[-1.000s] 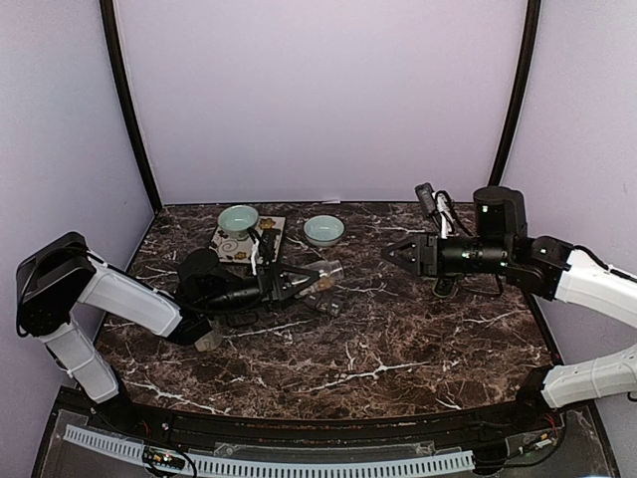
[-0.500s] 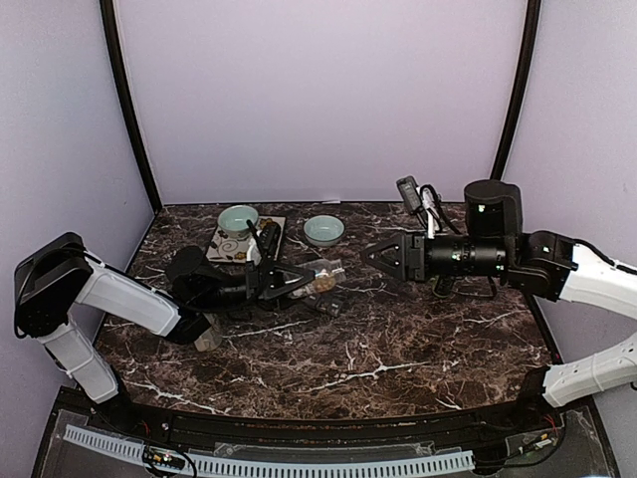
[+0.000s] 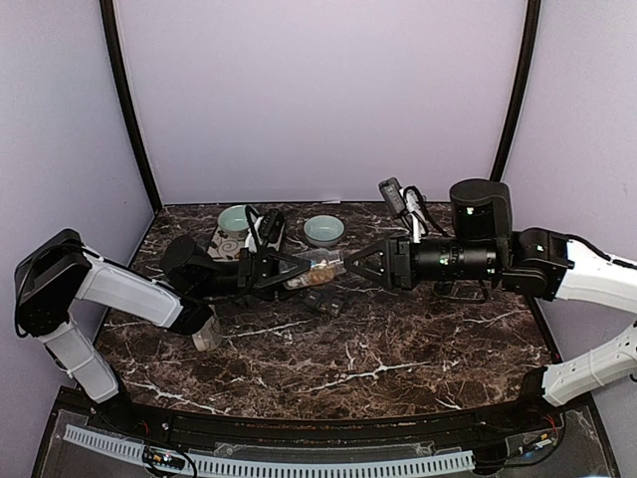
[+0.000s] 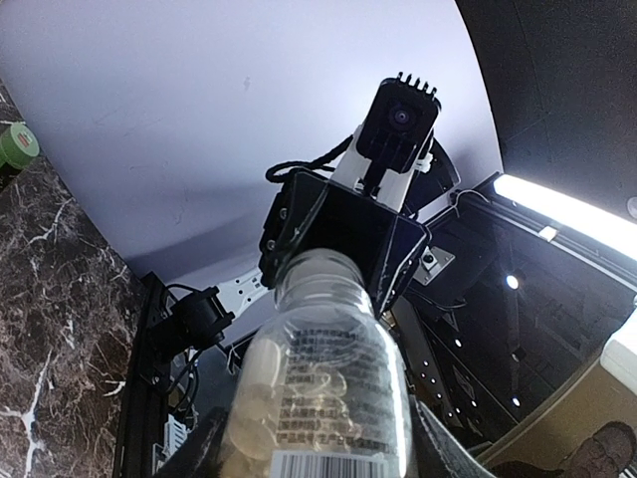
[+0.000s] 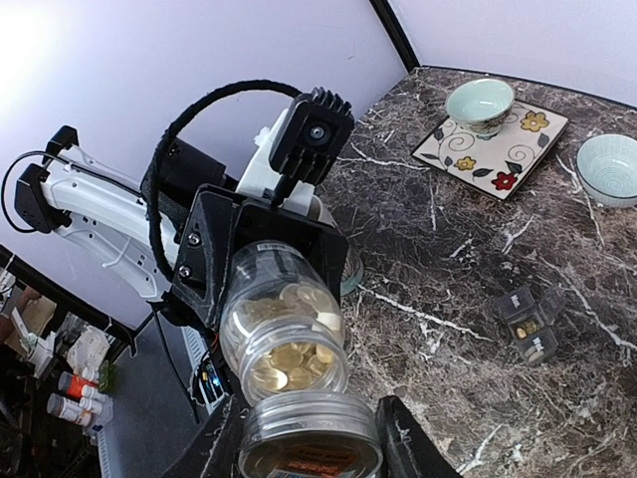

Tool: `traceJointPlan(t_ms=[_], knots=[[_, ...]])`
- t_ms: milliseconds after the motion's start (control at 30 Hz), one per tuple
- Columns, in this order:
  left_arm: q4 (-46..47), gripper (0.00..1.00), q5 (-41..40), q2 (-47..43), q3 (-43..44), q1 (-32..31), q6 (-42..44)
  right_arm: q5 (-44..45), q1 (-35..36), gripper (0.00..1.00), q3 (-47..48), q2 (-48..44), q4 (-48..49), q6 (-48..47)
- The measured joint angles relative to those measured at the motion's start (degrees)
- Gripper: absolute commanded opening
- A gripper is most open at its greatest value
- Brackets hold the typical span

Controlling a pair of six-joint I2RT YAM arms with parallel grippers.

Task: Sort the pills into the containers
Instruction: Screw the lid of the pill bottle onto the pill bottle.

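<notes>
Pill bottle (image 3: 317,270): clear round plastic, held level above the dark veined marble table (image 3: 398,349); label cut off in left wrist view.
Pills (image 5: 284,351): flat, round, tan; count unclear.
Left gripper (image 3: 297,270): clamped on its base.
Right gripper (image 3: 350,267): closed on its cap (image 5: 311,443).

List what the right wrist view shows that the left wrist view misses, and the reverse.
Only the right wrist: a teal bowl on a flowered tile, a second teal bowl, and a pill organizer. Only the left wrist: a green-capped container and the barcode label. Both: the marble table and the clear pill bottle, base in the left gripper, cap between the fingers of the right gripper.
</notes>
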Motion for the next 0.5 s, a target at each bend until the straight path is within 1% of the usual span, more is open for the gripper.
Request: traceJointPlan(t_ms=[500], knots=[[0.3,0.00,4.4,0.9,1.9,0.2,-2.9,-0.5,2.1,0.33,2.4,1.6,-0.5,0.0]])
